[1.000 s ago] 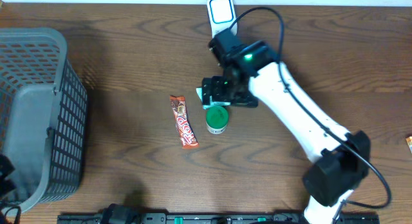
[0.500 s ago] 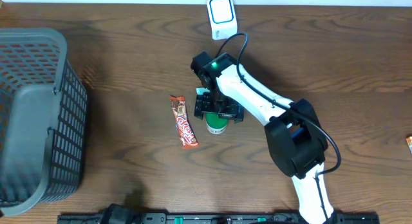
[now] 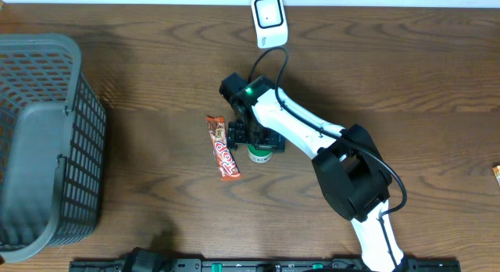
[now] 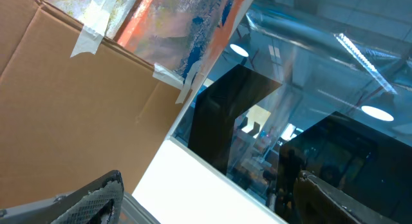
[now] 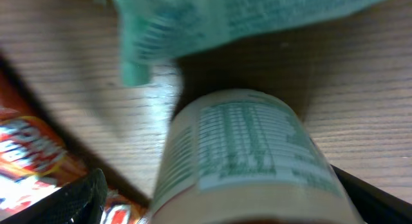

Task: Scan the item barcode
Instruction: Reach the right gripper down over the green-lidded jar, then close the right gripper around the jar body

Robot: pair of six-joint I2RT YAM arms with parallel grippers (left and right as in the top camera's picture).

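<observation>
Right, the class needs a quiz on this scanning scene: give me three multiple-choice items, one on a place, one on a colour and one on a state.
1. Where is the snack bar?
A on the table, between the basket and the jar
B inside the basket
C on the scanner

2. What colour is the jar's lid?
A blue
B green
C yellow

3. How are the right fingers?
A shut on the snack bar
B shut on nothing
C open, either side of the jar

Answers:
1 A: the overhead view shows it on the wood beside the jar.
2 B: the lid shows green from above.
3 C: the wrist view shows the fingers spread wide with the jar between them.
</observation>
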